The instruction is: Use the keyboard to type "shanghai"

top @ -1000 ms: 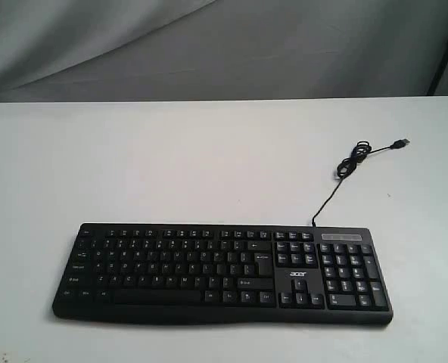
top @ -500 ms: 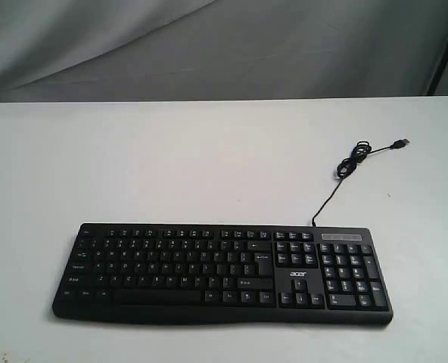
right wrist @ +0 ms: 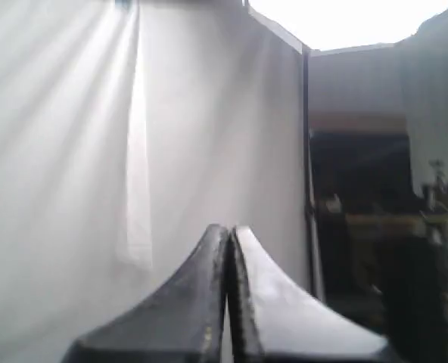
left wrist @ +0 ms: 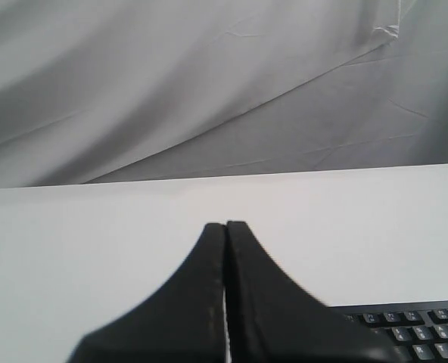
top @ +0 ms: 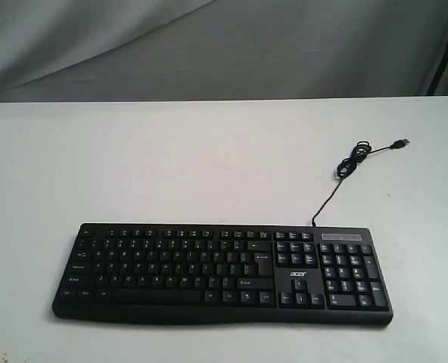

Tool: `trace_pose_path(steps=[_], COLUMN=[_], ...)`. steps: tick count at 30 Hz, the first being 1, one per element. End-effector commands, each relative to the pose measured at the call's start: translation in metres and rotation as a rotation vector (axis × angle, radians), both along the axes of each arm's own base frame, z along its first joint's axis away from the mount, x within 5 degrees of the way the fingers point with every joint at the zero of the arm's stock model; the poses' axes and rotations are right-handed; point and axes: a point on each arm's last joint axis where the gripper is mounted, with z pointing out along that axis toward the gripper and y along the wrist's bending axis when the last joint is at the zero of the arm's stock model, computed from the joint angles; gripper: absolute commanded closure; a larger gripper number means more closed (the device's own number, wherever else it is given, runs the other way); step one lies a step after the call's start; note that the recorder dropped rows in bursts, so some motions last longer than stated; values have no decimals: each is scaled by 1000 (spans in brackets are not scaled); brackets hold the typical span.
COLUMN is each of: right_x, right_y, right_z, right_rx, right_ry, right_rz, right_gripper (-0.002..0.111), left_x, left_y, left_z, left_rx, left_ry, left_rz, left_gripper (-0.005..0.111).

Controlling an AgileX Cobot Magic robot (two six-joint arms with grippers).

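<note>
**Keyboard at 6 o'clock on the tabletop, both tools closed and empty**

In the exterior view the black keyboard (top: 222, 272) lies flat on the white tabletop (top: 171, 159), in its 6 o'clock part and close to the near edge. Its long side runs from 9 to 3 o'clock. The number pad (top: 349, 274) sits at the 3 o'clock end, and the white acer logo (top: 299, 274) is just beside it toward 9 o'clock. A thin black cable (top: 331, 195) leaves the keyboard's far edge and runs toward 1 o'clock. It makes a small loop and ends in a plug (top: 400, 143) that lies loose on the tabletop. Grey cloth (top: 209, 45) hangs behind the tabletop at 12 o'clock.

In the left wrist view the left tool (left wrist: 225, 227) has its two dark fingers pressed together with nothing between them. The white tabletop lies beyond it, and a corner of the keyboard's rows of keys shows near it. In the right wrist view the right tool (right wrist: 229, 231) is likewise narrowed to a thin seam and grips nothing. It faces a pale curtain (right wrist: 95, 151) and a dim, blurred room.
</note>
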Motion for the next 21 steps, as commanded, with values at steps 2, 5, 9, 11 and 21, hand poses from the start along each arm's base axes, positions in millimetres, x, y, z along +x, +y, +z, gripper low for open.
trace_pose_path(steps=[2,5,9,11,21], right_x=[-31,-44,-28,20,221], right_y=[5,4,3,6,-35], right_z=[40,76,142,175,156], right_rx=[266,282,272,171,-268], right_ry=[-516,-578,-509,-268,581], right_rz=[288,291,261,209,-270], right_gripper=[108,108,108,108,108], left_x=[0,0,0,0,0], left_y=[0,0,0,0,0], left_z=[0,0,0,0,0], left_rx=[-2,-2,-2,-2,-2], left_ry=[-7,-7,-7,-7,-7], left_rz=[-6,-6,-6,-6,-6], left_gripper=[107,107,107,107,107])
